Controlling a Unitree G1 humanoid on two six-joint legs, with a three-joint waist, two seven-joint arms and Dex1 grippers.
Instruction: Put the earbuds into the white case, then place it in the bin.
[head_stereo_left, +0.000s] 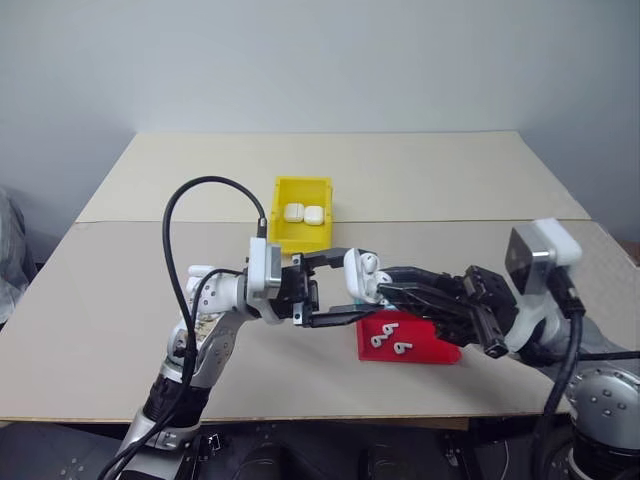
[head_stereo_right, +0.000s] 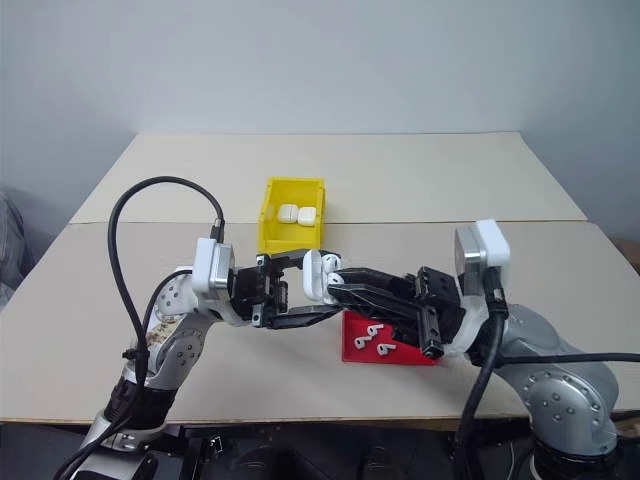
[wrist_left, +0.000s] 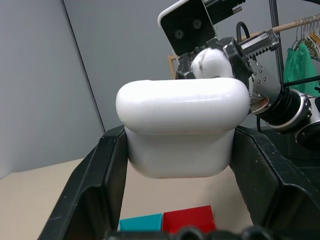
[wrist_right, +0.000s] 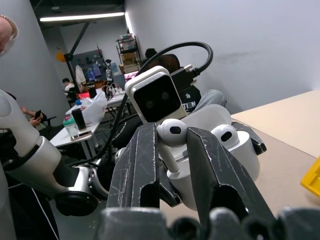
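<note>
Beige tabletop (head_stereo_left: 120, 300) runs under both arms, with a plain grey wall behind, and the work is going on in the air just above it.

Right gripper (wrist_right: 172, 137) has its two black fingers pinched on one earbud (wrist_right: 171, 132), bulb up and stem hanging down between the pads. Directly beyond that earbud sits the white case (wrist_right: 220, 150), lid swung open, with a second earbud (wrist_right: 225, 136) already seated in one well. Left gripper (wrist_left: 177, 165) is clamped tight across the case's body, holding it above the near edge of the red tray (head_stereo_left: 425, 347).

In my judgement the step in hand is seating the second earbud, and it calls for care in alignment more than force. The stem should be pointed into the empty well beside the seated bud and lowered along the well's own line (a tilted stem will likely catch on the rim). The left arm ought to keep the case steady and its mouth facing the incoming bud; letting go should wait until the bud sits flush, or it may drop to the table.

Below the case, three spare earbuds (head_stereo_left: 389, 338) lie in the red tray. Behind the case stands the yellow bin (head_stereo_left: 299, 187), two closed cases (head_stereo_left: 303, 213) inside, waiting for this one.
</note>
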